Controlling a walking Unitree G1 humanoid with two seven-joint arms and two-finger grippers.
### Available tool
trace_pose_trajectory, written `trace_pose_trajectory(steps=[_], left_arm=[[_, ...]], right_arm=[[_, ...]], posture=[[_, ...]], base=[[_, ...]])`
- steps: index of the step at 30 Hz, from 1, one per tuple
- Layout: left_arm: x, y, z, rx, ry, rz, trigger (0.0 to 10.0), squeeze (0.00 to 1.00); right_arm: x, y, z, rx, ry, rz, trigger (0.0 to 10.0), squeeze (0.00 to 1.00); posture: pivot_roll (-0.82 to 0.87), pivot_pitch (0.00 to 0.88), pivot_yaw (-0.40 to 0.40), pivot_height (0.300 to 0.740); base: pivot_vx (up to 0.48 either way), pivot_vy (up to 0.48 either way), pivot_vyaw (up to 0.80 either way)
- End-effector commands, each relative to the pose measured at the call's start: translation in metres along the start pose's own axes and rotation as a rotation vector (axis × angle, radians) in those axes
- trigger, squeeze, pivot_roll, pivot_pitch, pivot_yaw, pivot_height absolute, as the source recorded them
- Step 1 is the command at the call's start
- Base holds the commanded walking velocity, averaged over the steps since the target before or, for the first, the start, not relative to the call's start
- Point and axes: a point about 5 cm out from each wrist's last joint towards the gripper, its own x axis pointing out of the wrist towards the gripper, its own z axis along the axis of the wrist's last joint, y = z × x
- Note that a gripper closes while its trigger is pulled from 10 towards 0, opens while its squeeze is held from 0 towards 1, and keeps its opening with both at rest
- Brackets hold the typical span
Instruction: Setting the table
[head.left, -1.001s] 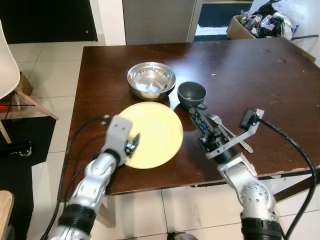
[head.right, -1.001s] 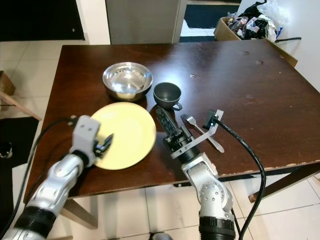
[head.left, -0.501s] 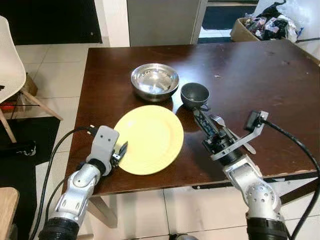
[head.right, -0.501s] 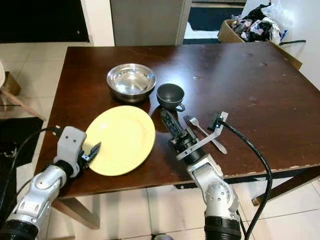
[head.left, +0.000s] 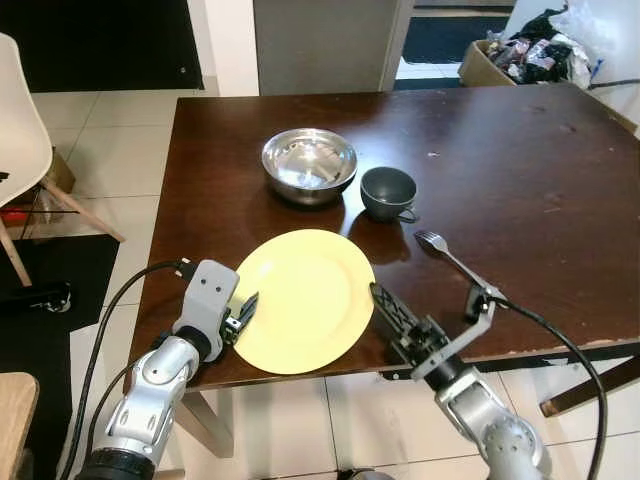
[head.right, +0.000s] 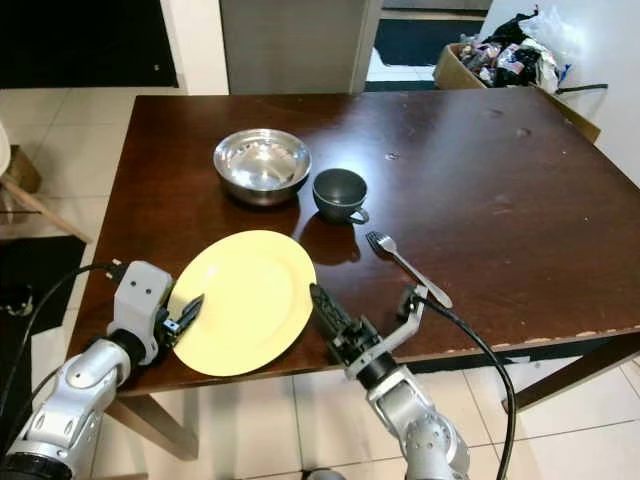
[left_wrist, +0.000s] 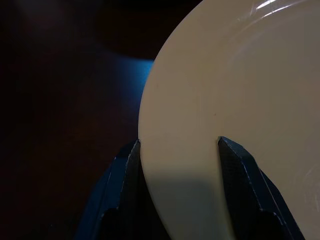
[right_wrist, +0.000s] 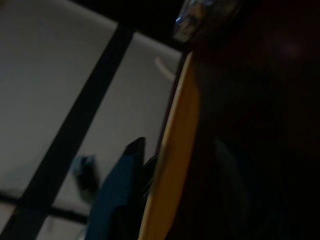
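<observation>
Yellow plate (head.left: 300, 298) lies flat at the near edge of the dark brown bench (head.left: 520, 160), and its near rim lies just inside that edge. The left claw (head.left: 241, 316) is at the plate's 9 o'clock side. Its two black fingers (left_wrist: 239, 175) stand apart around the plate's rim, one on top and one below, open much wider than the rim is thick. The right claw (head.left: 388, 308) sits low at the bench's near edge, just beside the plate at about 4 o'clock. Its fingers are open, and I cannot tell if they touch the plate. The right wrist view is very dark and blurry.

A bit farther back, at about 2 o'clock from the plate, a silver fork (head.left: 452, 260) lies on the bench. Past the plate at about 1 o'clock stands a dark cup (head.left: 388, 191). Next to it, at 12 o'clock from the plate, sits a shiny metal bowl (head.left: 309, 163).

Off to the far left, a white chair (head.left: 22, 150) stands on the tiled floor (head.left: 120, 130).
</observation>
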Motion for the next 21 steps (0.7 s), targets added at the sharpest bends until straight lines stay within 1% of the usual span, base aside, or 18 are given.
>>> trace_pose_trajectory(steps=[1,5,6,13,15,16,19,20,21], left_arm=[[-0.01,-0.008,-0.032,-0.024,0.161,-0.034,10.0,0.0],[-0.01,-0.008,-0.032,-0.025,0.157,-0.03,10.0,0.0],[-0.01,-0.007,-0.031,-0.026,0.155,-0.028,10.0,0.0],[-0.011,-0.007,-0.03,-0.03,0.148,-0.024,10.0,0.0],[-0.01,-0.007,-0.029,-0.028,0.146,-0.024,10.0,0.0],[-0.01,-0.007,-0.029,-0.026,0.144,-0.024,10.0,0.0],[-0.01,-0.007,-0.028,-0.023,0.142,-0.023,10.0,0.0],[-0.01,-0.007,-0.028,-0.022,0.141,-0.023,10.0,0.0],[-0.01,-0.007,-0.028,-0.021,0.141,-0.022,10.0,0.0]], right_arm=[[0.004,0.005,-0.004,-0.007,0.05,0.065,10.0,1.0],[0.012,-0.002,-0.008,-0.013,0.086,0.024,10.0,1.0],[0.015,-0.005,-0.01,-0.018,0.102,0.005,10.0,0.0],[0.031,-0.012,-0.011,-0.017,0.13,-0.017,10.0,0.0],[0.042,-0.015,-0.01,0.005,0.132,-0.026,10.0,0.0],[0.05,-0.016,-0.011,0.012,0.137,-0.031,10.0,0.0],[0.062,-0.015,-0.014,0.006,0.159,-0.028,10.0,0.0],[0.066,-0.014,-0.016,0.011,0.169,-0.021,4.6,0.0],[0.069,-0.013,-0.018,0.015,0.175,-0.016,4.6,0.0]], posture=[[-0.09,0.091,0.025,0.74],[-0.08,0.089,0.022,0.74],[-0.07,0.088,0.02,0.74],[-0.07,0.082,0.02,0.74],[-0.06,0.079,0.02,0.74],[-0.06,0.075,0.019,0.74],[-0.05,0.071,0.018,0.74],[-0.05,0.069,0.017,0.74],[-0.05,0.069,0.017,0.74]], base=[[0.0,0.0,0.0],[0.0,0.0,0.0],[0.0,0.0,0.0],[0.0,0.0,0.0],[0.0,0.0,0.0],[0.0,0.0,0.0],[0.0,0.0,0.0],[0.0,0.0,0.0],[0.0,0.0,0.0]])
